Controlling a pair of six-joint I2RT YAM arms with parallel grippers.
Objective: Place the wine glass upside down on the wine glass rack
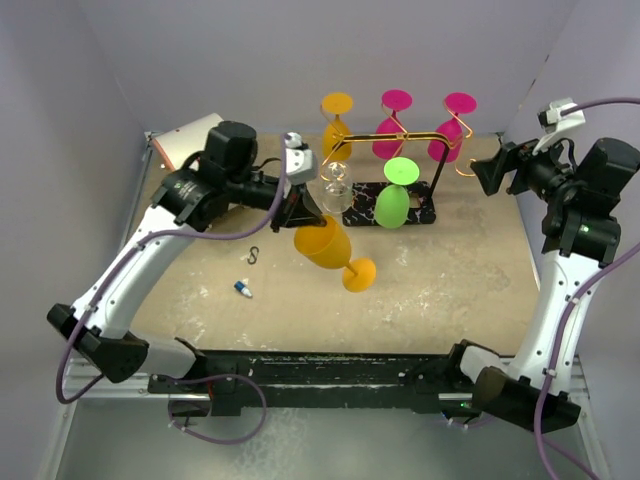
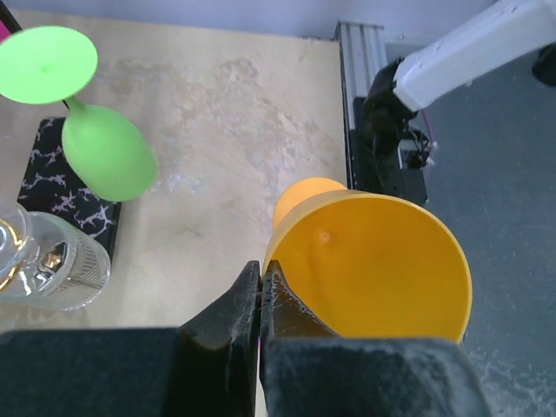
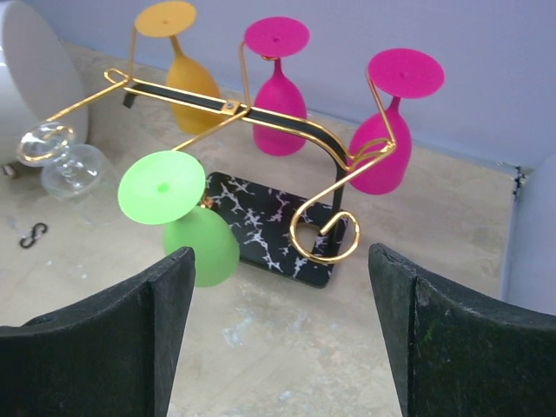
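The wine glass (image 1: 322, 245) hangs tilted just under the left gripper (image 1: 300, 207). Its rim is between the fingers and its foot points away from them. Ahead of this gripper, near it, stands the wine glass rack (image 3: 261, 221). Two hanging glasses are on the rail nearer to the gripper and three glasses (image 1: 390, 145) are on the farther rail. Behind and below the gripper a small hook (image 1: 254, 254) lies on the table (image 1: 480, 280). The right gripper (image 1: 483, 172) faces the rack from the opposite side, apart from it.
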